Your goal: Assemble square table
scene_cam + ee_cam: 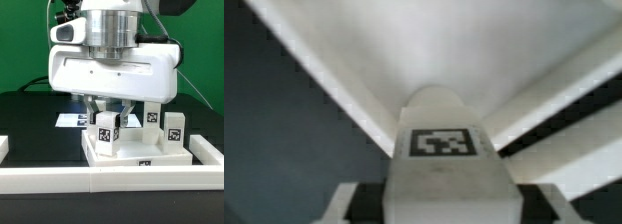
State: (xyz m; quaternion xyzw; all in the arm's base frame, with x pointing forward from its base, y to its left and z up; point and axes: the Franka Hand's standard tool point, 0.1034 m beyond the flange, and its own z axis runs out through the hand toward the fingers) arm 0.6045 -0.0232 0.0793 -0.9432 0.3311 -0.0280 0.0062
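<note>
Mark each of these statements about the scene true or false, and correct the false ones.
1. The pincer is closed on a tagged white leg. True.
2. That leg lies flat on the black work surface. False: it stands upright over the square tabletop.
3. Other tagged legs stand upright toward the exterior view's right. True.
4. The tabletop is red. False: it is white.
5. In the wrist view, the held leg shows a black-and-white marker tag. True.
</note>
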